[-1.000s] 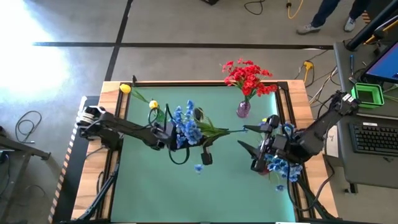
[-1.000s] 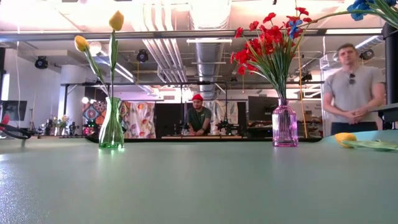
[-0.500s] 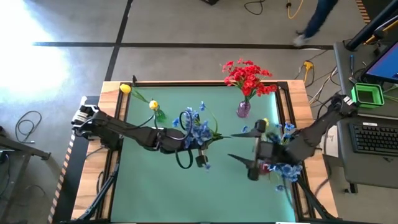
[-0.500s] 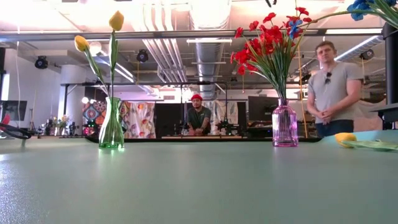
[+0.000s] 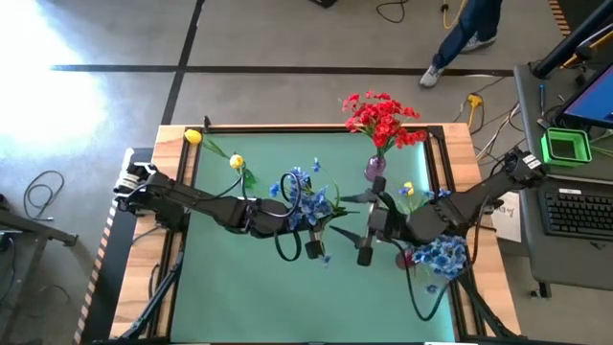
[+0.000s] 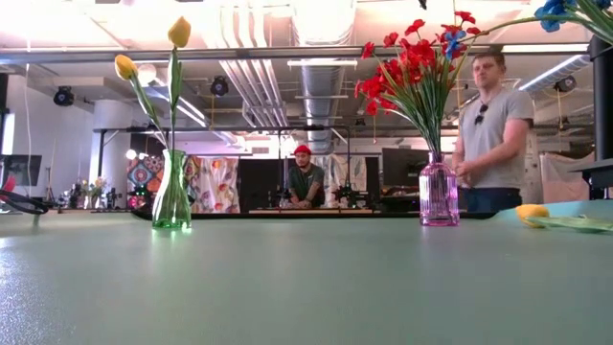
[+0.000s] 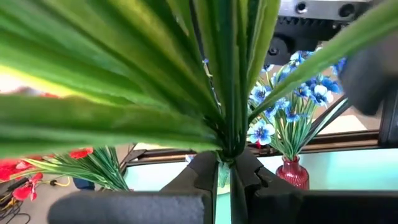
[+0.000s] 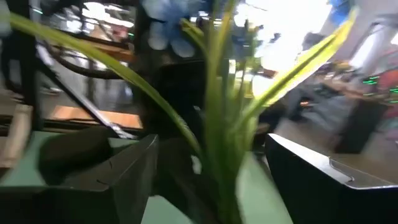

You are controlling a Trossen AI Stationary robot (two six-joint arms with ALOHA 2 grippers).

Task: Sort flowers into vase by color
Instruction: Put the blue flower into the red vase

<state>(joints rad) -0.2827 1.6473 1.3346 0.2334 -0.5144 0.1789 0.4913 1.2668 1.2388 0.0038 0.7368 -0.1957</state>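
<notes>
A blue flower bunch [image 5: 305,198] with long green leaves hangs over the table's middle, with my left gripper [image 5: 321,225] shut on its stem. My right gripper [image 5: 347,218] has come in from the right and stands open. In the right wrist view its fingers [image 8: 124,171] stand on either side of that flower's stem and leaves [image 8: 219,143], without clear touch. Yellow flowers stand in a green vase [image 6: 172,199], red ones in a purple vase [image 6: 439,195], and more blue ones in a red vase [image 7: 292,172]. One yellow flower [image 6: 533,213] lies on the mat at the right. My left gripper pinches the blue flower's stem [image 7: 225,169] between its two fingers, just below where the leaves fan out. The fingers come level from the table's left and lie across the stem. The flower is lifted clear of the table, leaves and blooms spreading above the fingers.
The green mat [image 5: 239,278] is bare at the near left. The red vase with blue flowers [image 5: 439,255] stands close beside the right arm. A person [image 6: 488,125] stands behind the far edge, and another sits farther back.
My right gripper has moved toward the table's left, up to the held blue flower, and now stands around its stem. My left gripper has tipped, and the blue bunch has shifted a little toward the right. The person behind the table has walked leftward in the low view.
</notes>
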